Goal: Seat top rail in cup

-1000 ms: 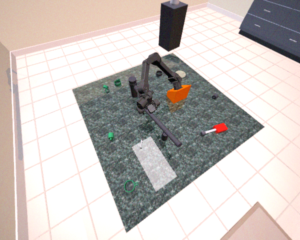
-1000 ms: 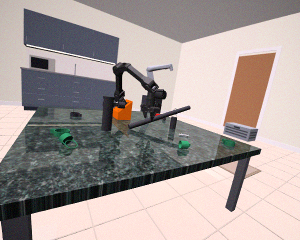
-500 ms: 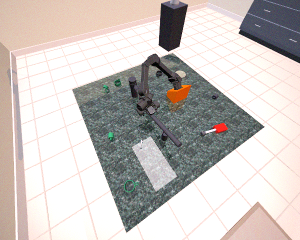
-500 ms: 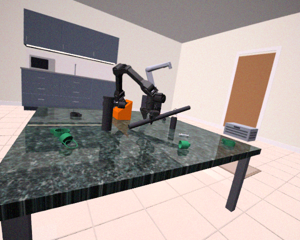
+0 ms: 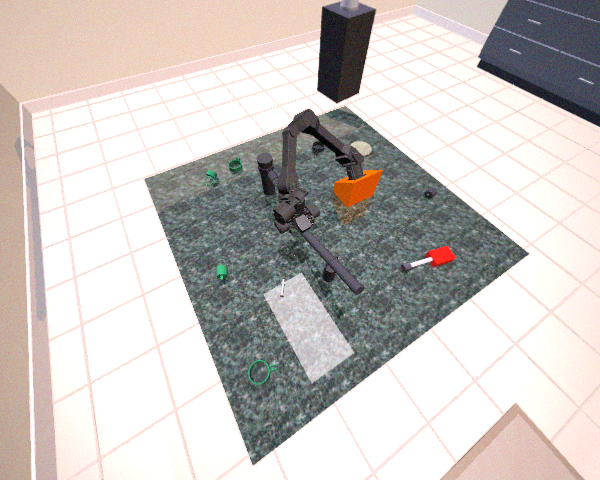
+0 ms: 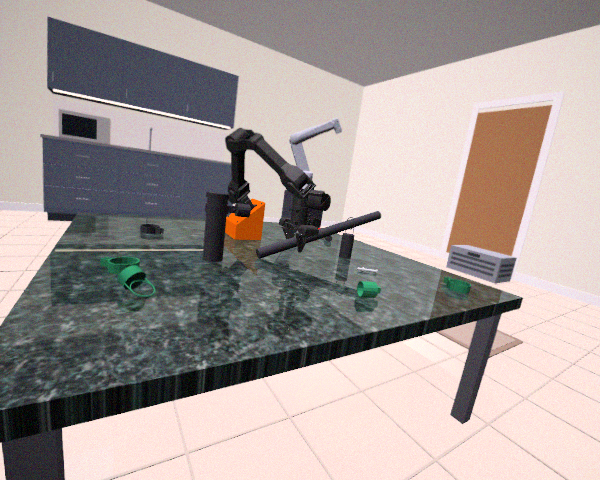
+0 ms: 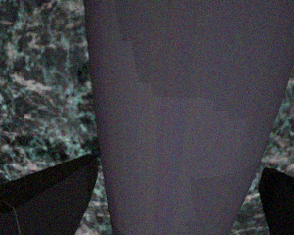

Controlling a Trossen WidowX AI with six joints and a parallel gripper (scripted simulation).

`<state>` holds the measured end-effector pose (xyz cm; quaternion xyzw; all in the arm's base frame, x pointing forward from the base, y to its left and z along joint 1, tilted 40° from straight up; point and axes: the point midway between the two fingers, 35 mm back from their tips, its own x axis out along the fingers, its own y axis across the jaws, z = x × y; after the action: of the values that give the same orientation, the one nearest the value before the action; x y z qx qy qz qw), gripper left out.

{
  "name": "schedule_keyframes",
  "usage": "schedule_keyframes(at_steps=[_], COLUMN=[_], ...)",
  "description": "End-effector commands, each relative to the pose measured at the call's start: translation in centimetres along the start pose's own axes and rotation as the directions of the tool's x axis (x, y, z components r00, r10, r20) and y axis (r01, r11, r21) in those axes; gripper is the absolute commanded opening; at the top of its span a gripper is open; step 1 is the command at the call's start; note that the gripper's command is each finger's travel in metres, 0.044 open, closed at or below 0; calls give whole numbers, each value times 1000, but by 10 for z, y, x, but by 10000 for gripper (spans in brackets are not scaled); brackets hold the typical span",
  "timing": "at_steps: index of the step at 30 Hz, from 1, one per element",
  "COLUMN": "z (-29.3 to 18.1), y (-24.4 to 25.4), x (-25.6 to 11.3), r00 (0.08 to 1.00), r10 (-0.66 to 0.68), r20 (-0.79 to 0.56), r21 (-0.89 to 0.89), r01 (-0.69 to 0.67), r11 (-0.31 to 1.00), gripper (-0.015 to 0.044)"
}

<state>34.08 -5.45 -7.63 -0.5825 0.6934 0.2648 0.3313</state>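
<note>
Layout of the tabletop (image 5: 393, 330) (image 6: 269, 330)
In the exterior view, the big post (image 5: 266, 178) (image 6: 215, 227) stands left of the small post (image 5: 328, 272) (image 6: 346, 245), with the rail (image 5: 334, 260) (image 6: 323, 232) slanting between them; the wedge-shaped block (image 5: 358, 188) (image 6: 249, 222) lies behind and right of the big post

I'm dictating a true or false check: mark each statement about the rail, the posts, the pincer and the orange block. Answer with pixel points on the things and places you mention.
1. The pincer's (image 5: 304, 224) (image 6: 293, 238) (image 7: 178, 168) fingers stand on opposite sides of the rail (image 5: 333, 261) (image 6: 341, 226) (image 7: 186, 122). True.
2. The rail lies level. False: it slopes, lower toward the big post (image 5: 267, 184) (image 6: 215, 229).
3. The big post is taller than the small post (image 5: 328, 274) (image 6: 346, 246). True.
4. The orange block (image 5: 358, 190) (image 6: 251, 227) sits on the pale patch (image 5: 310, 330). False: it stands well apart from it.
</note>
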Motion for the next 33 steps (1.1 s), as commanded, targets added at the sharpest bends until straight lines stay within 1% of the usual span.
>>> schedule_keyframes(at_steps=[1,4,11,15,21,33], z=[0,0,0,0,-1,-13], y=[0,0,0,1,2,5], x=[1,1,1,-3,-11,-55], r00=[1000,1000,1000,1000,999,976], r10=[0,0,0,0,11,31], r20=[-5,-5,-5,-4,-38,-217], r21=[-7,-7,-7,-7,-4,6], r01=[0,0,0,0,-12,-30], r11=[1000,1000,1000,1000,1000,1000], gripper=[230,151,105,0,0,0])
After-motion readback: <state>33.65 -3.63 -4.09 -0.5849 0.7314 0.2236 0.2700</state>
